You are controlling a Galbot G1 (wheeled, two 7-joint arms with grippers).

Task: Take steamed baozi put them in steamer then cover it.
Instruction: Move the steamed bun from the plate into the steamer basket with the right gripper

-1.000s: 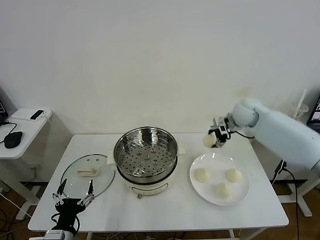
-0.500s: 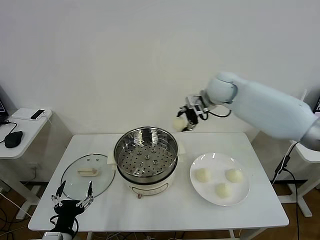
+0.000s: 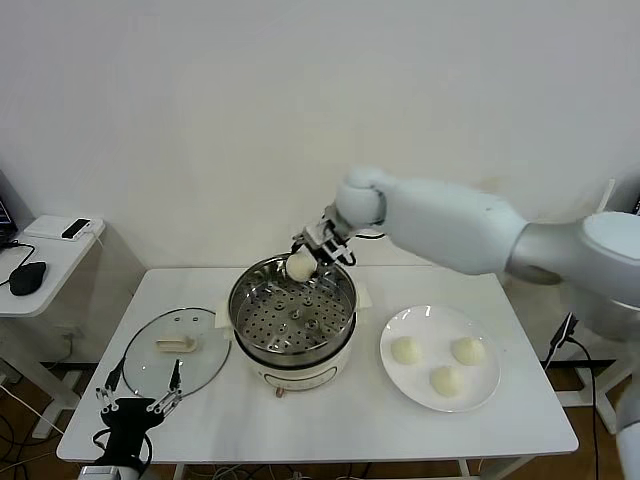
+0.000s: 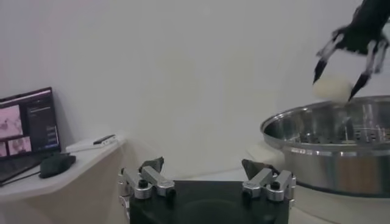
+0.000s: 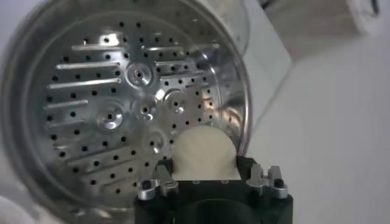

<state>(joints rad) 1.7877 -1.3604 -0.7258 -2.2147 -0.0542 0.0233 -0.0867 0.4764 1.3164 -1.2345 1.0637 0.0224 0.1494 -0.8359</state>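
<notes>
The right gripper [image 3: 303, 262] is pinching a baozi [image 3: 299, 266] over the steamer [image 3: 291, 305] rim; releasing here risks bouncing off; the left gripper [image 3: 137, 392] is idling open-fingered.

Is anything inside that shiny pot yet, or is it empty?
Empty so far. The steamer's holed tray is bare; the right gripper holds one bun above its rim.

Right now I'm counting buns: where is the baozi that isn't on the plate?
In the head view, the right hand holds that baozi above the far rim of the steamer, mid-table, left of the plate.
</notes>
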